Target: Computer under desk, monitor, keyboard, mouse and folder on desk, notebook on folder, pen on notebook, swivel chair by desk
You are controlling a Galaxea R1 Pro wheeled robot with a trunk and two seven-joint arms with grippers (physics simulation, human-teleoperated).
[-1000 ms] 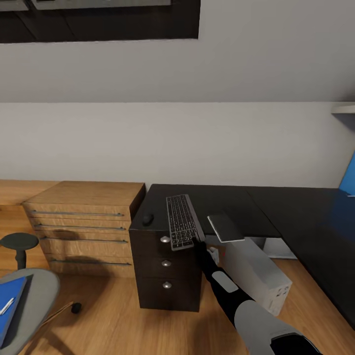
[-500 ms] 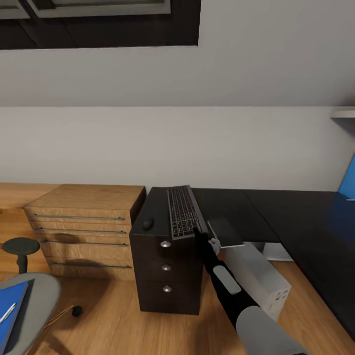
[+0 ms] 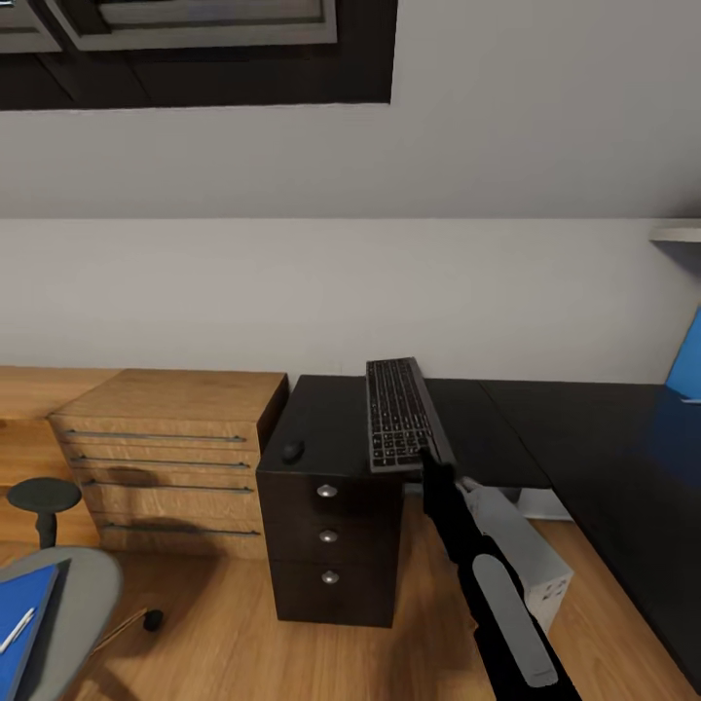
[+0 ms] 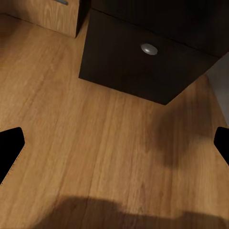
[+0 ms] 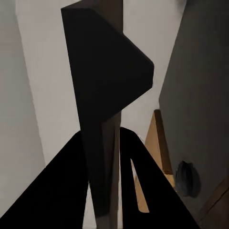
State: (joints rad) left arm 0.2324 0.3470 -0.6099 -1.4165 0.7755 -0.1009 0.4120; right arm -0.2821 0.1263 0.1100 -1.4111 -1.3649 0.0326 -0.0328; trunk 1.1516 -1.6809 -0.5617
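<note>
Black desk (image 3: 584, 428) corner under grey sloped wall: right gripper (image 3: 431, 461) carrying keyboard (image 3: 397, 414) over it.
Keyboard pinched at its near short end by the right fingers, seen edge-on between them in the right wrist view (image 5: 102, 119); it sits tilted above the desk top over the drawer unit (image 3: 331, 531). Mouse (image 3: 292, 451) lies on the desk, near its left side. Looks light, stiff and thin, but long; an end hold probably lets it swing or slip, so a mid-edge grip seems safer. Left gripper (image 4: 114, 148) spread wide, empty, over plank floor (image 4: 95, 157). Computer (image 3: 526, 545) on the floor beside the drawers; folder (image 3: 21, 623) on swivel chair (image 3: 83, 594).
</note>
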